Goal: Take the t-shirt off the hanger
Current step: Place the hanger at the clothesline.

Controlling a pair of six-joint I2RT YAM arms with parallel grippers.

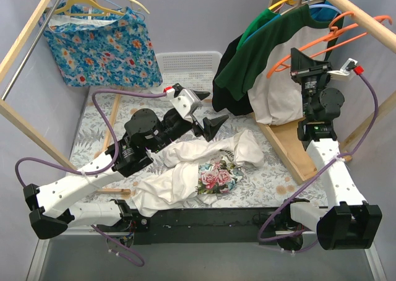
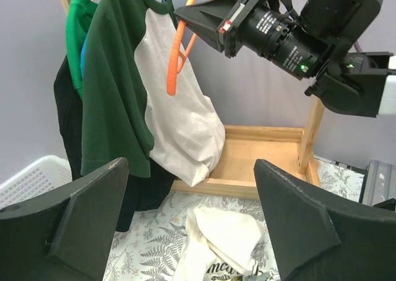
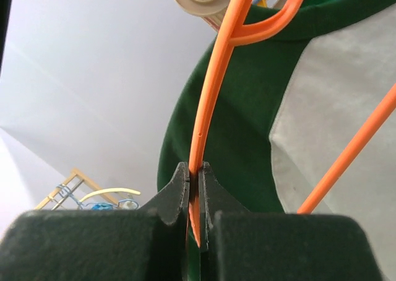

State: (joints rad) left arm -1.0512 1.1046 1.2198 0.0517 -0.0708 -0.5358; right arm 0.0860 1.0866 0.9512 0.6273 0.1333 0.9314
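The right gripper (image 3: 195,172) is pressed together on the thin orange hanger (image 3: 208,89) and pinches one of its arms. The hanger is bare. It is up by the top rail of the wooden rack (image 1: 288,150), and its long arm slopes down and away from the rail.

The left gripper (image 1: 209,109) is spread wide and holds nothing. It hangs in the air well above the rack's bottom board.

The t-shirt (image 1: 185,155) lies crumpled on the table, next to that bottom board and far below the left gripper. It is a long white heap with a rose picture, stretching from the rack toward the left arm's base.
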